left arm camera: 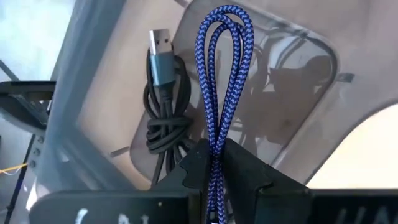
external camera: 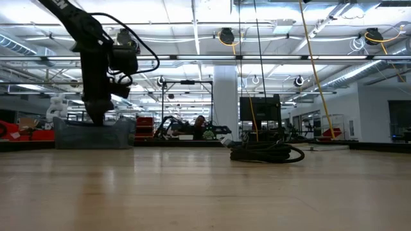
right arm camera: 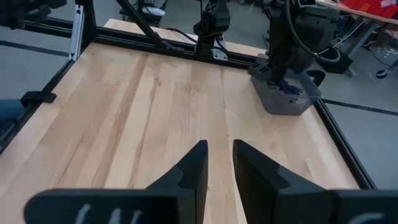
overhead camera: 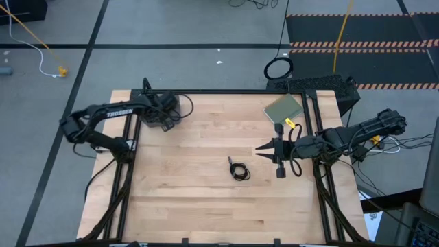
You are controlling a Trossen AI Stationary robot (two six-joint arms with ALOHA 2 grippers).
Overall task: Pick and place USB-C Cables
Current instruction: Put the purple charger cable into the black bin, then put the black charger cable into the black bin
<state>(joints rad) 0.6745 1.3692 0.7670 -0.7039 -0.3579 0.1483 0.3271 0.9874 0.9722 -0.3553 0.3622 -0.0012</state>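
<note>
The left hand (left arm camera: 214,168) was positioned over the grey bin (right arm camera: 283,96) at the far left corner of the bench (overhead camera: 206,165). Its fingers (left arm camera: 193,171) were clamped on the blue-purple cable (left arm camera: 224,93), which passed between them; the cable's folded loop extended beyond the fingertips, over the bin interior. A black cable (left arm camera: 163,118), bundled and tied at its middle, lay inside the bin beside the loop, with a grey-sleeved plug at one end. Whether the loop touched the bin floor could not be determined.

The right hand (overhead camera: 264,149) was located over the right half of the bench, pointing toward the bench centre. Its fingers (right arm camera: 189,171) stood slightly apart, with a narrow gap visible between them. The hand held nothing and touched nothing; only bare wood showed ahead of it in the right wrist view.

A second black cable (overhead camera: 239,170), coiled, rested on the bench near its centre, just beside the right hand's fingertips but clear of them. A grey-green pad (overhead camera: 284,108) lay on the bench at the far right corner.
</note>
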